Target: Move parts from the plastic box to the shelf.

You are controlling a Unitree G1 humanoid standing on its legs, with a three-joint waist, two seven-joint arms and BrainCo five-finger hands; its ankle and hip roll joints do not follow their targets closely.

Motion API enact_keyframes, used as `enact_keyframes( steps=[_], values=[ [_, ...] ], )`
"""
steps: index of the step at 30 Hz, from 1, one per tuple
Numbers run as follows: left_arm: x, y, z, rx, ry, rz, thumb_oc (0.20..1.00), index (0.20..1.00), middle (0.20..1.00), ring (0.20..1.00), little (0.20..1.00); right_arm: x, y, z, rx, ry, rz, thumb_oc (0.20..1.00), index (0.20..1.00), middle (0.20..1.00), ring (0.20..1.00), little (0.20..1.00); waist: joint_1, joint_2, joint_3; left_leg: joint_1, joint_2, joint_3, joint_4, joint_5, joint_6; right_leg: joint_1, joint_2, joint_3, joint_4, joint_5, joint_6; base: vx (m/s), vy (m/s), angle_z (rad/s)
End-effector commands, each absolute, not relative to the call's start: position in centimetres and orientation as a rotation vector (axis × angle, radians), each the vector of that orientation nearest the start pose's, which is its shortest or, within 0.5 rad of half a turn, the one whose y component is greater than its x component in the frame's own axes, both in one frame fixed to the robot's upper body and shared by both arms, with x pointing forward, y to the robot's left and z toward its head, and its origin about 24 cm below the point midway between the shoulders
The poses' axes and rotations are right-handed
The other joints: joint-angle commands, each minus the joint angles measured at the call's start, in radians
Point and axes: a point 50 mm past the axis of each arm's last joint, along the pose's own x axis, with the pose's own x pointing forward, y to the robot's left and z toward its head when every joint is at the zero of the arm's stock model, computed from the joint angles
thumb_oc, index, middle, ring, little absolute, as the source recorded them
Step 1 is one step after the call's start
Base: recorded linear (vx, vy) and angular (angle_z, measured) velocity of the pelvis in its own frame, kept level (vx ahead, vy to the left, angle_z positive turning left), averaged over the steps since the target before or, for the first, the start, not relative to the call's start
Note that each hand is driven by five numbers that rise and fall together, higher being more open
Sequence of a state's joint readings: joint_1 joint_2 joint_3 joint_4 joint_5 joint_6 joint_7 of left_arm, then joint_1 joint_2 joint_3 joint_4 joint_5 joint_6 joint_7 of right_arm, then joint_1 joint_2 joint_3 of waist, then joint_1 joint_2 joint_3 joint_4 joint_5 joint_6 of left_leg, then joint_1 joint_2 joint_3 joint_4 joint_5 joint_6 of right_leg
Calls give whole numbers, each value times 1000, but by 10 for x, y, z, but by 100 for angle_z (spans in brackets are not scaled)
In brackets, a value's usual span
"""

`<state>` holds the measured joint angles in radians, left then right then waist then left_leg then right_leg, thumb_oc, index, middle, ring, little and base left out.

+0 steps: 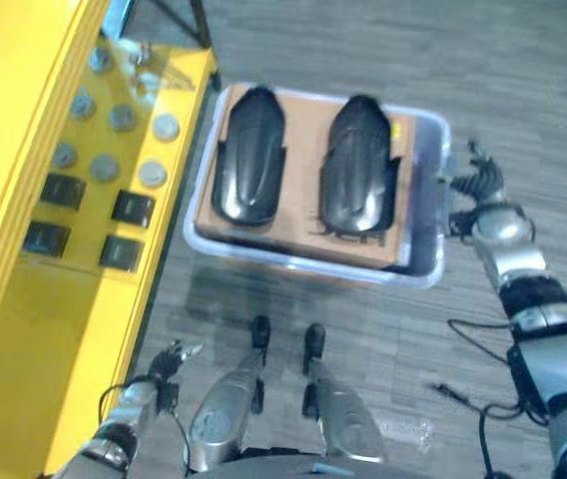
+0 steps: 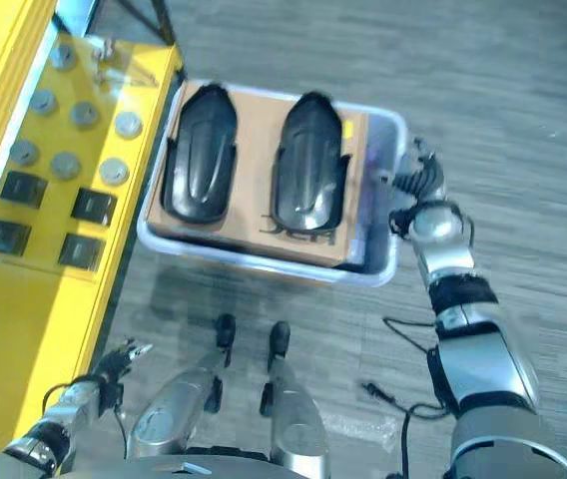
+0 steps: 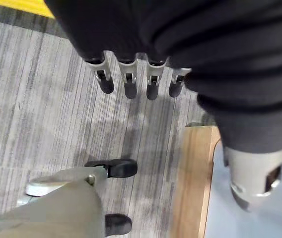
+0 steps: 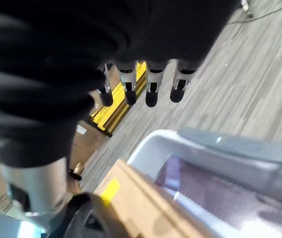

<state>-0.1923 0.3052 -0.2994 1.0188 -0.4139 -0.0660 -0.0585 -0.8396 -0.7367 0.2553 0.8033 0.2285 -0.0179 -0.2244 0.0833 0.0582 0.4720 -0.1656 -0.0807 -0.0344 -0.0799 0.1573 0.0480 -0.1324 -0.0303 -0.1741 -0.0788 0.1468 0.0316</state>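
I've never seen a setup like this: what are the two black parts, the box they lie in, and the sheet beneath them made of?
The two black parts look like glossy moulded plastic, catching highlights. The box seems translucent plastic, its wall see-through. The brown sheet looks like matte cardboard.

Silver-grey arms, dark ribbed wrist covers, each robot hand [image 2: 425, 195] silver-fingered with dark tips.
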Motion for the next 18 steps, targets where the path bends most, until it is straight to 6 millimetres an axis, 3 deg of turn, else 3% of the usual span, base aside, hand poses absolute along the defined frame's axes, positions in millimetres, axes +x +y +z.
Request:
enact_keyframes(
  steps=[1, 7, 10, 14, 15, 16, 18],
  values=[
    [198, 225, -115, 71, 822, -2, 1000, 1000, 1000, 1000, 1000, 369, -306, 200, -595, -151, -396, 1000, 1000, 1000, 1000, 1000, 7, -32, -27, -38, 40, 13, 97, -104, -22, -39, -53, 34, 135, -112, 28, -108, -5, 29],
    [207, 216, -111, 70, 798, -39, 1000, 1000, 1000, 1000, 1000, 378, -297, 232, -630, -206, -369, 1000, 1000, 1000, 1000, 1000, 16, -17, 6, -61, 39, -1, 81, -86, -30, -69, -60, 11, 142, -111, 29, -38, 11, 12],
    [208, 214, -111, 73, 804, -44, 1000, 1000, 1000, 1000, 1000, 382, -292, 230, -646, -155, -362, 1000, 1000, 1000, 1000, 1000, 15, -14, 13, -60, 41, 1, 76, -83, -33, -73, -63, 8, 141, -110, 31, -14, 23, 2],
    [209, 211, -111, 67, 797, -45, 1000, 1000, 1000, 1000, 1000, 384, -303, 204, -753, 83, -403, 1000, 1000, 1000, 1000, 1000, 18, -9, 22, -55, 47, 11, 71, -81, -38, -71, -68, -2, 140, -108, 30, 0, 0, 0],
    [210, 210, -111, 66, 791, -46, 1000, 1000, 1000, 1000, 1000, 383, -306, 198, -768, 127, -401, 545, 545, 545, 545, 545, 19, -9, 23, -53, 47, 11, 69, -81, -39, -68, -67, -2, 138, -108, 29, 0, 0, 0],
    [211, 211, -110, 66, 779, -41, 1000, 1000, 1000, 1000, 1000, 382, -311, 187, -851, 247, -382, 200, 200, 200, 200, 200, 22, -8, 24, -51, 48, 11, 67, -81, -41, -66, -68, -4, 135, -107, 29, 0, 0, 0],
    [213, 213, -107, 67, 764, -32, 1000, 1000, 1000, 1000, 1000, 378, -319, 173, -897, 367, -368, 200, 200, 200, 200, 200, 26, -6, 24, -41, 49, 9, 60, -79, -45, -55, -70, -12, 127, -105, 29, 0, 0, 0]
  ],
)
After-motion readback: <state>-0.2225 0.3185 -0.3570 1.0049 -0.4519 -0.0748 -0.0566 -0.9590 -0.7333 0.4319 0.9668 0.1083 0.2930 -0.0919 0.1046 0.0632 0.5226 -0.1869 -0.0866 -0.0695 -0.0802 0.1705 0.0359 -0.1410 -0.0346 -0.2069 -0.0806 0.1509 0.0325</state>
